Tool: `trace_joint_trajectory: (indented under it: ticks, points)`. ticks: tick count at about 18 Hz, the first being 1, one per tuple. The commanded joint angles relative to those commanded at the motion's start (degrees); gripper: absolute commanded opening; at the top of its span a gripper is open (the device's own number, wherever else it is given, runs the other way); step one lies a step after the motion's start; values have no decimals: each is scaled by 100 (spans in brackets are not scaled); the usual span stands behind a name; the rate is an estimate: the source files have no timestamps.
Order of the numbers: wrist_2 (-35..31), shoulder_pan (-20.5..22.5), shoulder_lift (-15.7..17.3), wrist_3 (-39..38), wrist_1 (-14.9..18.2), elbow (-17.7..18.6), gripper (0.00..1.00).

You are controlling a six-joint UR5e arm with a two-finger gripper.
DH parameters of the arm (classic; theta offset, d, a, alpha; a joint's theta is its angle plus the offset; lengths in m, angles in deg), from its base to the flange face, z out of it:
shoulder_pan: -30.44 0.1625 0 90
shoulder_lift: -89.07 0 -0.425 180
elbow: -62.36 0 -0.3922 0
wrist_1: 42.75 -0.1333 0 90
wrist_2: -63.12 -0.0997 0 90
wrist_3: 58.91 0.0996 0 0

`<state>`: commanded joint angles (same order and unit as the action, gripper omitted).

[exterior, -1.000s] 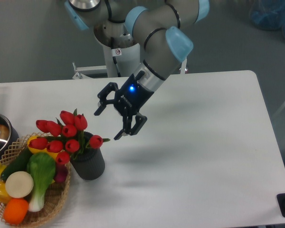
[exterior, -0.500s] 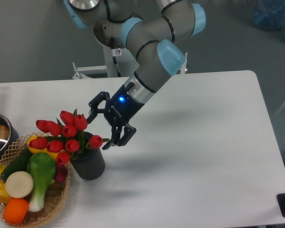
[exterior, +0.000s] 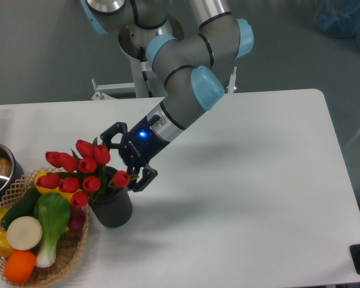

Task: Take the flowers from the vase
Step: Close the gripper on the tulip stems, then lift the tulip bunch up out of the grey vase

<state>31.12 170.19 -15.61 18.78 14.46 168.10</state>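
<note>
The claw (exterior: 123,159), fingers spread and holding nothing, hangs just right of the flowers (exterior: 81,171), which stand in the vase (exterior: 112,208) on the bench (exterior: 240,180), apparently lined up to grip.

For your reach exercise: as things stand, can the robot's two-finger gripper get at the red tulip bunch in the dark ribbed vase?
Probably yes. The open two-finger gripper is right beside the red tulip bunch above the dark ribbed vase, with nothing between them.
</note>
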Motion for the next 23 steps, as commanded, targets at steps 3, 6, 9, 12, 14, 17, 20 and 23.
trace_joint_trajectory:
  ticks: [3,6,9,12,14,17,20,23]
  points:
    - [132,0,-26,0,0,9,71]
    - [290,9,-26,0,0,0,41]
    - [325,52,-9,-9,9,-9,16]
    - [326,70,17,-9,9,-18,12]
    - [326,79,26,-61,9,-44,11]
    - [544,149,105,-280,9,-96,11]
    - [738,237,184,-562,9,-245,11]
    - [809,281,193,-887,9,-457,11]
